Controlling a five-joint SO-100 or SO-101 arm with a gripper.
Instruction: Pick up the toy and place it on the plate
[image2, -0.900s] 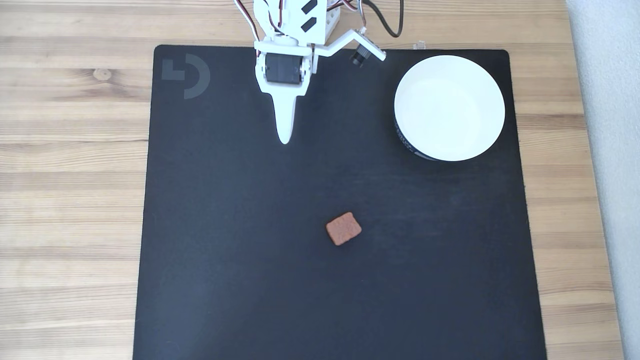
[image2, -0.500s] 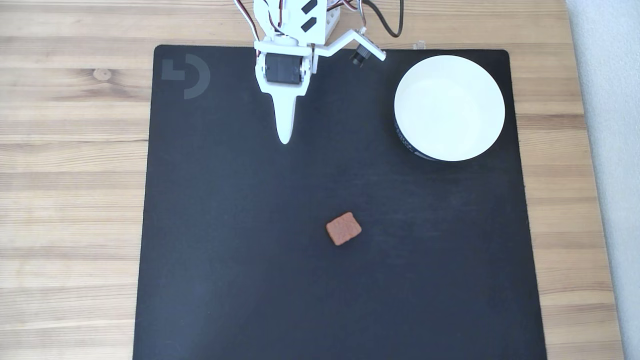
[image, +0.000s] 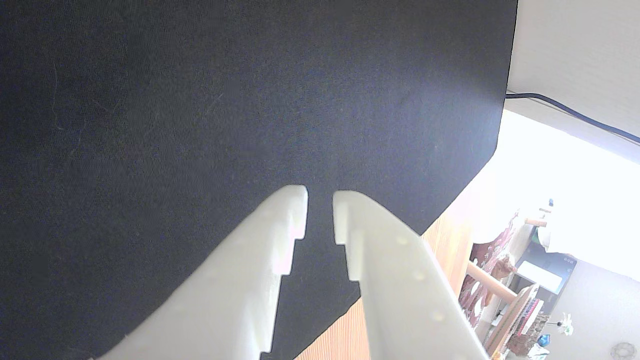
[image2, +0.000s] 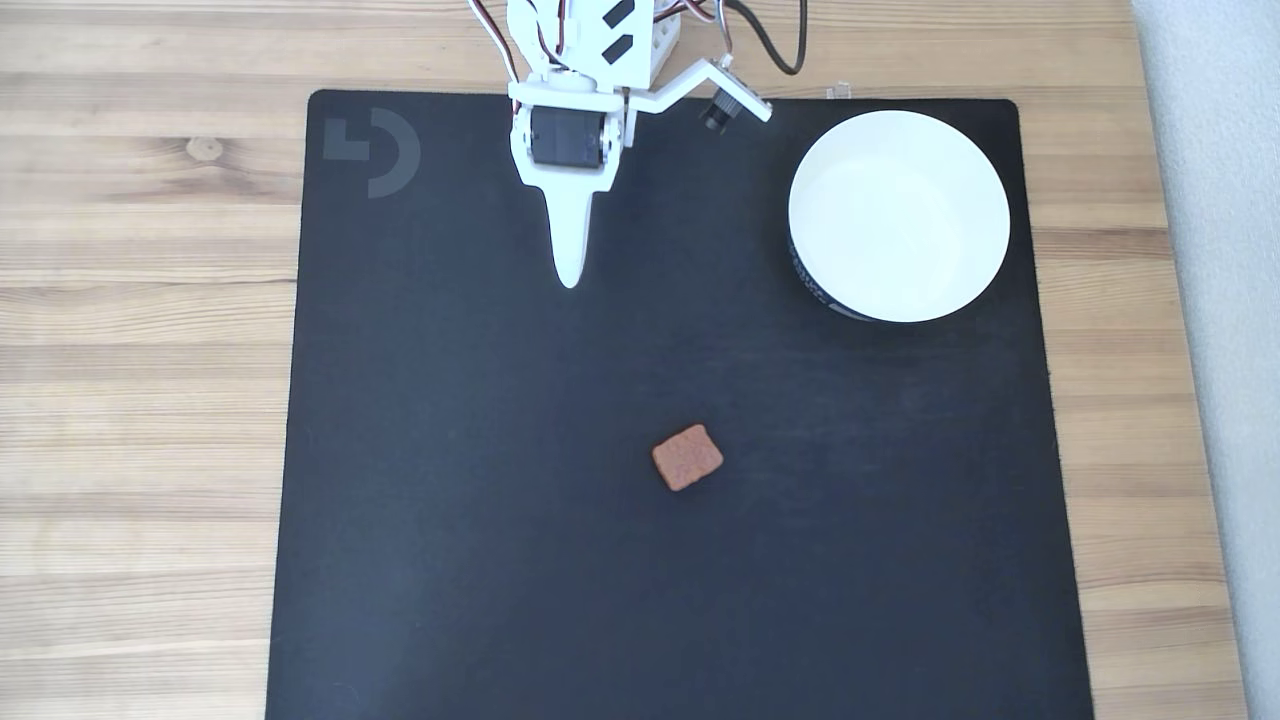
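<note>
Fixed view: toy waiting mid-mat, plate standing empty

Your tool (image2: 570, 280) is hovering near the black mat's (image2: 450, 560) top edge, its jaws sitting slightly parted and gripping nothing. The toy (image2: 687, 458) is lying mid-mat, well apart from the plate (image2: 985, 180) at upper right.

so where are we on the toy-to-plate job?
Nothing done yet. The toy lies on the black mat, well apart from the empty plate. The gripper is up near the arm's base, holding nothing; in the wrist view its fingertips show a narrow gap over bare mat. Reach, grasp, carry and release are all left.
</note>
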